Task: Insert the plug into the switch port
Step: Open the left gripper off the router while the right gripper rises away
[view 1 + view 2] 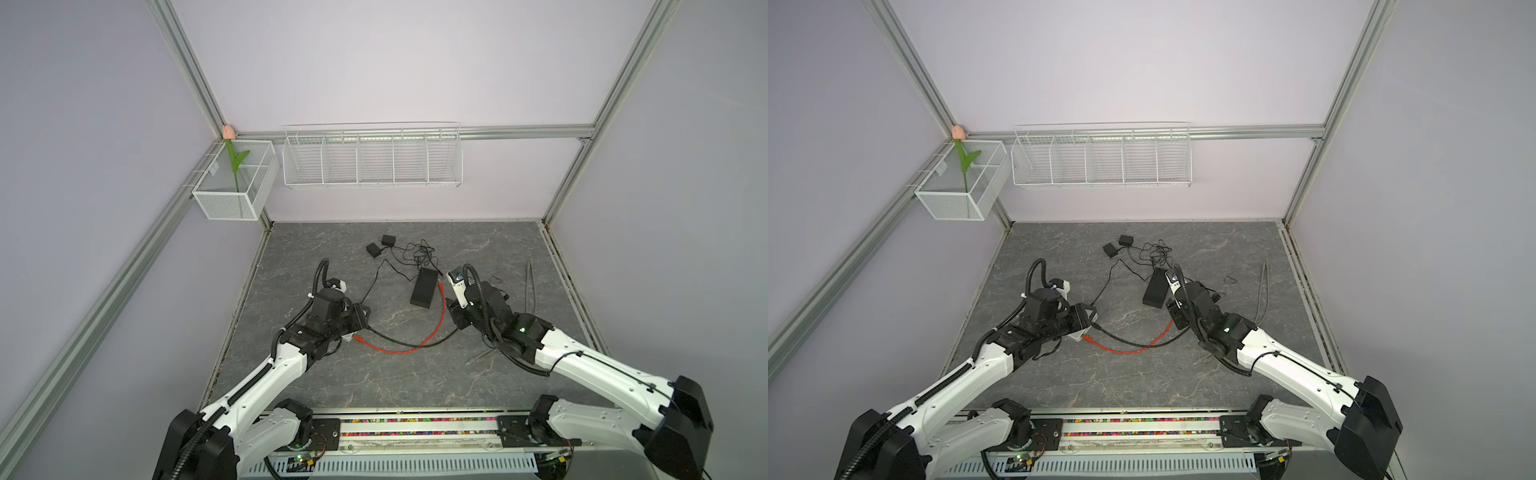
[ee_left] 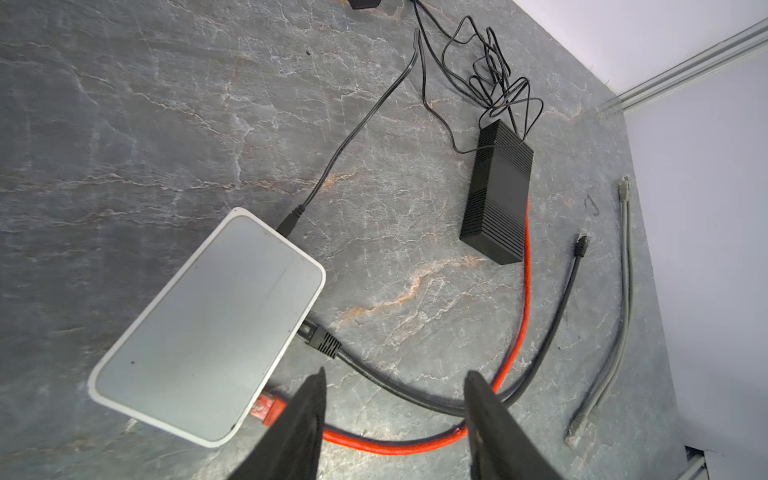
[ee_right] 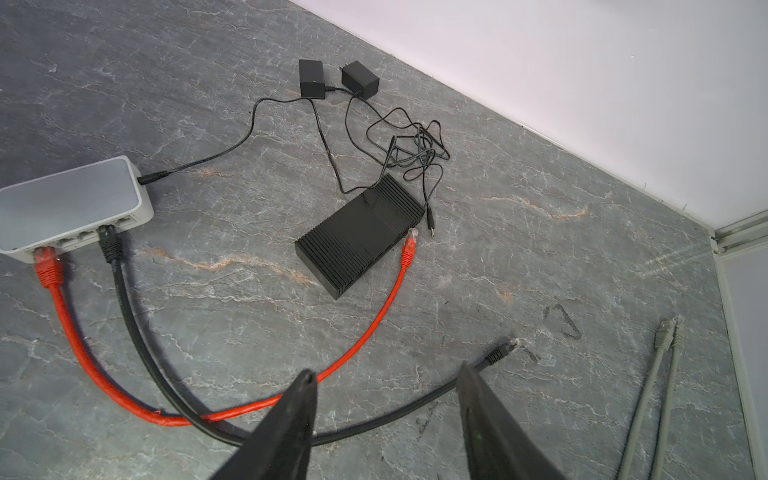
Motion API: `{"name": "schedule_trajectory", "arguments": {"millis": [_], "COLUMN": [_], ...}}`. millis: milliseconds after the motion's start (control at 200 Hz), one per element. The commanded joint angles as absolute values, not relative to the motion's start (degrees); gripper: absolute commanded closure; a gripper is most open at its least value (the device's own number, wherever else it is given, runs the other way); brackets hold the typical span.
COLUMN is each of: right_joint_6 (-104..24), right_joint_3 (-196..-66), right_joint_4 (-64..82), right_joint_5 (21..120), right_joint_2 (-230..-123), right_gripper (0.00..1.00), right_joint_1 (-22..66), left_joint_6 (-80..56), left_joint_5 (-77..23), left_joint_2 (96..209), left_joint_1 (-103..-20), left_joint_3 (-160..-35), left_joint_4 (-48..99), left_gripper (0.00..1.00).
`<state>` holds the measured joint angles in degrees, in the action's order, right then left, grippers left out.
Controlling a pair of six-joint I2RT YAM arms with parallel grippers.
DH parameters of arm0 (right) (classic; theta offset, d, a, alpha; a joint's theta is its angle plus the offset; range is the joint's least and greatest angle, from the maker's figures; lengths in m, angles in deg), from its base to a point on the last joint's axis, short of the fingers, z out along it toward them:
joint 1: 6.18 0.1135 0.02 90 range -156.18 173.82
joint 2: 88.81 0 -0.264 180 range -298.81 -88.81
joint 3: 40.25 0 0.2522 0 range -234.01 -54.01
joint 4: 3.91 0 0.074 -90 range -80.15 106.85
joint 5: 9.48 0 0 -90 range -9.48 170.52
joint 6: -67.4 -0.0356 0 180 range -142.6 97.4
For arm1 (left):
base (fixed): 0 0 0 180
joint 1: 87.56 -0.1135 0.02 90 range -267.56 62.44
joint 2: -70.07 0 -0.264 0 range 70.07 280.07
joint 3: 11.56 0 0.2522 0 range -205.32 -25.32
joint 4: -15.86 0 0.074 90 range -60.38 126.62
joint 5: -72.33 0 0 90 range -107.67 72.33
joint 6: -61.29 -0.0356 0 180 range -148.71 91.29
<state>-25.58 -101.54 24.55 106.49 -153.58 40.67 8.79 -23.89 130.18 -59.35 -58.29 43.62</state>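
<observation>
Loose black plug [image 3: 497, 354] lies just beyond the right gripper [image 3: 386, 376], axis pointing away; fingers apart and empty there and on the left gripper [image 2: 395, 372].

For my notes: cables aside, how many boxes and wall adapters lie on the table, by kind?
white switch: 1
black ribbed box: 1
black power adapters: 2
Total: 4
</observation>
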Motion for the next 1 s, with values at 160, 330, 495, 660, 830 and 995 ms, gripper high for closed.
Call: {"name": "schedule_trajectory", "arguments": {"millis": [160,330,495,660,830,995], "right_joint_6": [-27.41,-27.42,-27.17,-26.68,-26.45,-26.44], "right_joint_3": [-101.56,-100.88,-100.5,-99.82,-98.76,-98.65], "right_joint_4": [24.08,24.48,24.83,25.73,26.27,26.46], "right_joint_5": [106.54,107.02,107.67,108.81,109.64,109.69], "right_joint_2": [-153.41,-152.67,-151.92,-150.16,-148.74,-148.59], "right_gripper": [0.42,0.42,0.42,0.42,0.41,0.4], "right_joint_1": [40.23,40.27,40.23,40.3,40.11,39.98], "left_joint_6": [11.7,11.4,11.33,11.76,13.78,12.08], "left_joint_5": [-23.31,-22.75,-22.27,-20.66,-19.55,-22.92], "left_joint_2": [138.03,142.42,148.75,151.5,149.96,153.25], "left_joint_1": [-57.07,-56.86,-56.97,-59.35,-67.56,-74.77], "left_joint_3": [-55.57,-55.52,-56.75,-58.11,-56.88,-58.81], "left_joint_4": [40.56,37.97,36.15,37.03,36.66,35.62], "left_gripper": [0.47,0.47,0.47,0.47,0.46,0.46]}}
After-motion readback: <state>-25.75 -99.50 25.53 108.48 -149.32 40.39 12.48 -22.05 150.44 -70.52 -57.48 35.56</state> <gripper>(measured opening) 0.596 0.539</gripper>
